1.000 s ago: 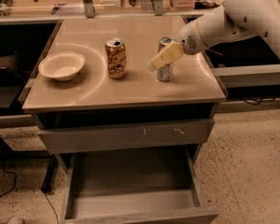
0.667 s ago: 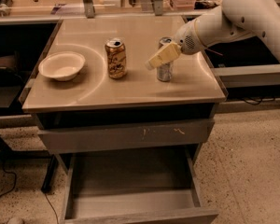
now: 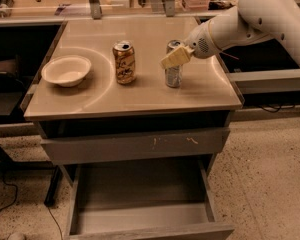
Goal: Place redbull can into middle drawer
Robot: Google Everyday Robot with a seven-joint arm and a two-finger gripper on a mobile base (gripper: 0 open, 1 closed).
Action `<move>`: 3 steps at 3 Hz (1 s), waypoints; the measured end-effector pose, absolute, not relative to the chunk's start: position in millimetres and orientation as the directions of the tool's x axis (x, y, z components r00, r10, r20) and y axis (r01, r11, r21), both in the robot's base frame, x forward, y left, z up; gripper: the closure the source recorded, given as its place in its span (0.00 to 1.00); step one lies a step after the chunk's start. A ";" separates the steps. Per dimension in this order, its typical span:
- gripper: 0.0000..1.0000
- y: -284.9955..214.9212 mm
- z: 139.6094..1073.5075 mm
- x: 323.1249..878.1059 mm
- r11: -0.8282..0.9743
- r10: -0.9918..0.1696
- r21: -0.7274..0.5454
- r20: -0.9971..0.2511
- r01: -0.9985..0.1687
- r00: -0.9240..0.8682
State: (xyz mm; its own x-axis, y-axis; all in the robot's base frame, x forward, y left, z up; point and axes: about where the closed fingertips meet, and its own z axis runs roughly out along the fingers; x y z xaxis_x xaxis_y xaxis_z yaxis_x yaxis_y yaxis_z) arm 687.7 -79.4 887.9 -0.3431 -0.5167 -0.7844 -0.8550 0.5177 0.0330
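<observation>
The redbull can (image 3: 173,75), slim and silver-grey, stands upright on the tan tabletop (image 3: 140,94), right of centre. My gripper (image 3: 174,58), on the white arm reaching in from the upper right, is at the can's upper part, with its cream tip crossing the front of the can. The can's base rests on the table. The middle drawer (image 3: 140,191) is pulled open below the table, with a bare grey floor and nothing in it.
A shorter gold-brown can (image 3: 125,62) stands left of the redbull can. A white bowl (image 3: 66,70) sits at the table's left. A closed grey drawer front (image 3: 135,144) with yellowish scratches lies above the open drawer. Speckled floor lies to the right.
My gripper and arm have hardly moved at the top of the redbull can. The can stays on the table in nearly the same place.
</observation>
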 end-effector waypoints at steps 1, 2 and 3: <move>0.83 -78.1 891.8 683.4 0.500 -0.531 0.018 -0.783 -0.866 -0.324; 1.00 -95.3 904.8 658.8 0.535 -0.549 -0.015 -0.766 -0.845 -0.334; 1.00 -124.4 913.3 603.2 0.607 -0.549 -0.028 -0.737 -0.794 -0.394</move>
